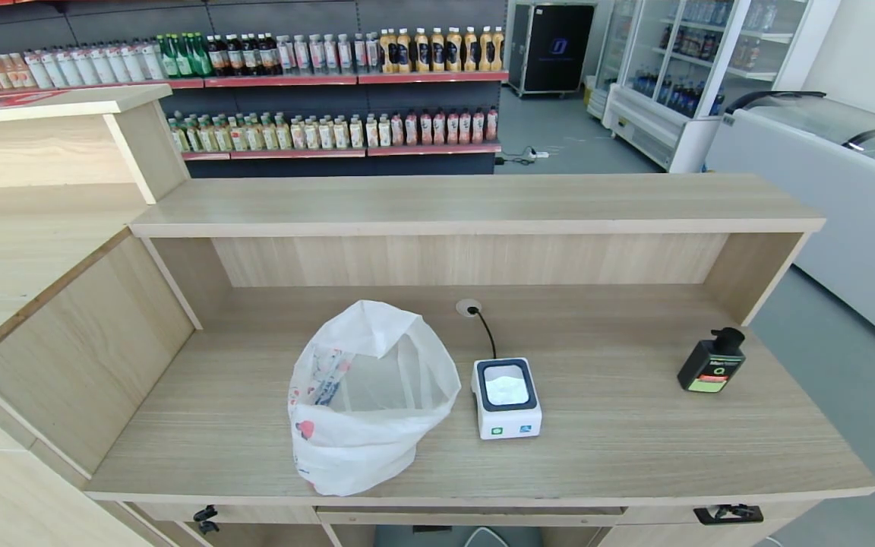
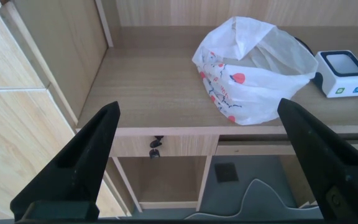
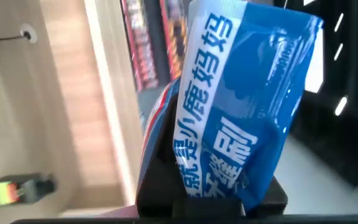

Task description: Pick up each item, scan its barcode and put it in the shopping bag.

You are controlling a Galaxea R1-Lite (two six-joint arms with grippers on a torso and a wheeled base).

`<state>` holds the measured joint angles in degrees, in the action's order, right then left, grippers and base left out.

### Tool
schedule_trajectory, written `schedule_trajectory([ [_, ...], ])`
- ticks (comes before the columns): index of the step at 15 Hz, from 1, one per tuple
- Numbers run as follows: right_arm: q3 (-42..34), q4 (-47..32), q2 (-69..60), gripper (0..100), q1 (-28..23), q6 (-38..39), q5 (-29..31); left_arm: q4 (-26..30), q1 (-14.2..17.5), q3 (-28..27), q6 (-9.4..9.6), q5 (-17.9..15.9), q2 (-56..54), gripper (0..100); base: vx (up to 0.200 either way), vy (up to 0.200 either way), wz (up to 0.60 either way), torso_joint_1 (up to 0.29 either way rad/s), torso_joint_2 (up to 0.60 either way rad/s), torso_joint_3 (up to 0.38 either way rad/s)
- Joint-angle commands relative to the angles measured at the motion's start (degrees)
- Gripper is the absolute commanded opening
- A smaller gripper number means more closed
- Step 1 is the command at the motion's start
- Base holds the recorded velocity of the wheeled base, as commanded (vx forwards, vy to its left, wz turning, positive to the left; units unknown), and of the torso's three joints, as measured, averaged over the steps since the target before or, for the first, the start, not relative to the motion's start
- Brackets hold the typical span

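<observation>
The right jaws clamp the blue packet [image 3: 241,106] out beyond the right end of the tabletop [image 1: 604,448], left jaws gaping wide, so a skewed pass over the scanner [image 1: 506,397] might miss its barcode.

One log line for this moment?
left gripper open, raised before counter | right gripper shut on blue packet | shopping bag beside scanner | pump bottle on counter
</observation>
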<state>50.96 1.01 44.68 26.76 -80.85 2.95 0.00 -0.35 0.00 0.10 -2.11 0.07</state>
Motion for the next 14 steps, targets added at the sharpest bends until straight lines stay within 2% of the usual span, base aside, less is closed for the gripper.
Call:
schedule_trajectory([
  [1, 2.74, -3.65, 2.87, 0, -3.29, 24.69, 19.55, 0.00, 0.00, 0.00, -0.01, 0.00, 0.01, 100, 0.000, 0.000, 0.00, 0.000, 0.00, 0.000],
  [2, 4.77, -9.45, 4.63, 0, -5.75, 37.61, 20.25, 0.00, 0.00, 0.00, -0.01, 0.00, 0.01, 100, 0.000, 0.000, 0.00, 0.000, 0.00, 0.000],
  [3, 6.52, -14.99, 5.59, 0, -7.16, 45.60, 19.55, 0.00, 0.00, 0.00, -0.01, 0.00, 0.01, 100, 0.000, 0.000, 0.00, 0.000, 0.00, 0.000],
  [4, 9.51, -25.53, 7.62, 0, -10.32, 57.91, 17.88, 0.00, 0.00, 0.00, -0.01, 0.00, 0.01, 100, 0.000, 0.000, 0.00, 0.000, 0.00, 0.000],
  [6, 11.62, -33.44, 11.48, 0, -13.75, 69.86, 11.82, 0.00, 0.00, 0.00, -0.01, 0.00, 0.01, 100, 0.000, 0.000, 0.00, 0.000, 0.00, 0.000],
  [7, 11.71, -34.15, 13.33, 0, -15.60, 73.47, 9.53, 0.00, 0.00, 0.00, -0.01, 0.00, 0.01, 100, 0.000, 0.000, 0.00, 0.000, 0.00, 0.000],
  [9, 12.50, -33.97, 15.79, 0, -17.88, 75.40, 6.89, 0.00, 0.00, 0.00, -0.01, 0.00, 0.01, 100, 0.000, 0.000, 0.00, 0.000, 0.00, 0.000],
  [10, 13.29, -33.36, 17.20, 0, -17.88, 78.12, 0.83, 0.00, 0.00, 0.00, -0.01, 0.00, 0.01, 100, 0.000, 0.000, 0.00, 0.000, 0.00, 0.000],
  [12, 14.35, -33.00, 18.95, 0, -17.88, 80.50, -2.16, 0.00, 0.00, 0.00, -0.01, 0.00, 0.01, 100, 0.000, 0.000, 0.60, 0.005, 0.00, 0.002],
  [14, 16.37, -32.39, 23.52, 0, -20.69, 82.96, -10.07, 0.00, 0.00, 0.00, -0.01, 0.00, 0.01, 100, 0.000, 0.000, 0.60, 0.005, 0.00, 0.000],
])
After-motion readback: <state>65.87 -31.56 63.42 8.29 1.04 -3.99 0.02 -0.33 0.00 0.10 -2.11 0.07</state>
